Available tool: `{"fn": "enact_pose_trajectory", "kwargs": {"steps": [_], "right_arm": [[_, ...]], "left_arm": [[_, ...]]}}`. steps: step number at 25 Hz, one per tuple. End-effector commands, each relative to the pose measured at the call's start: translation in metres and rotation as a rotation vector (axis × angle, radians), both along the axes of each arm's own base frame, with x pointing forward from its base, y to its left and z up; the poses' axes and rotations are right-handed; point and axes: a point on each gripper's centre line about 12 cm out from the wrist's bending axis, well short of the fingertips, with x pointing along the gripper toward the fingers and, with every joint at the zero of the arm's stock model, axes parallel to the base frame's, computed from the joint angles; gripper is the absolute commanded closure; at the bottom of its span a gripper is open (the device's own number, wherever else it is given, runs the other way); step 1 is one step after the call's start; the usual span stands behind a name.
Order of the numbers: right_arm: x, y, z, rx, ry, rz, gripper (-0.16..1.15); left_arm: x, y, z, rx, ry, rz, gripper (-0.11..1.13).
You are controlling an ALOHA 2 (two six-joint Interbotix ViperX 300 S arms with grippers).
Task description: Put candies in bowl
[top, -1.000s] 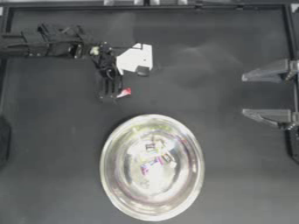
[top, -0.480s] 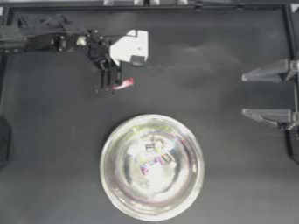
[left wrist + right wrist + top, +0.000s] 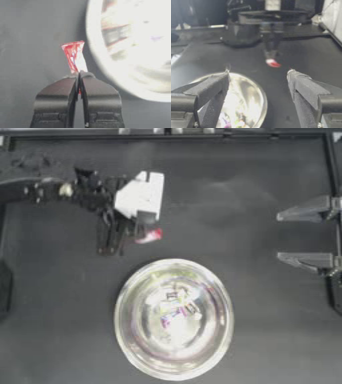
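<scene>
The red candy [image 3: 74,55] hangs pinched between the pressed-together jaws of the left gripper [image 3: 79,75], held clear of the table just beside the rim of the bowl and not over it. Seen from above, this sweet [image 3: 151,235] sits a little beyond the bowl's far edge, just past the left arm's white wrist block [image 3: 140,195]. The bowl [image 3: 133,338] stands on the dark table [image 3: 60,338] near the middle, and several small wrapped candies [image 3: 175,310] lie inside it, among them a purple one; their reflections make an exact count uncertain. The right gripper [image 3: 306,235] rests at the table's right edge, its jaws spread wide and holding nothing.
</scene>
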Motion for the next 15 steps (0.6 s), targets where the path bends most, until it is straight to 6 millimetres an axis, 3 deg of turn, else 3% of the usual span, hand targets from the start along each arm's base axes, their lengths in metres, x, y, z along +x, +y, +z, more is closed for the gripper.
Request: {"fn": "enact_pose_trajectory", "kwargs": {"steps": [1,9,15], "right_arm": [[0.002,-0.001,0.007,0.001,-0.02,-0.004,0.0],[0.002,-0.001,0.007,0.004,-0.022,-0.004,0.0],[0.002,-0.001,0.007,0.005,-0.024,-0.005,0.0]], "left_arm": [[0.003,-0.023,0.03,0.015,-0.094,-0.041,0.56],[0.023,-0.067,0.022,0.006,-0.145,-0.12,0.56],[0.037,-0.08,-0.004,-0.016,-0.116,-0.139,0.56]]}}
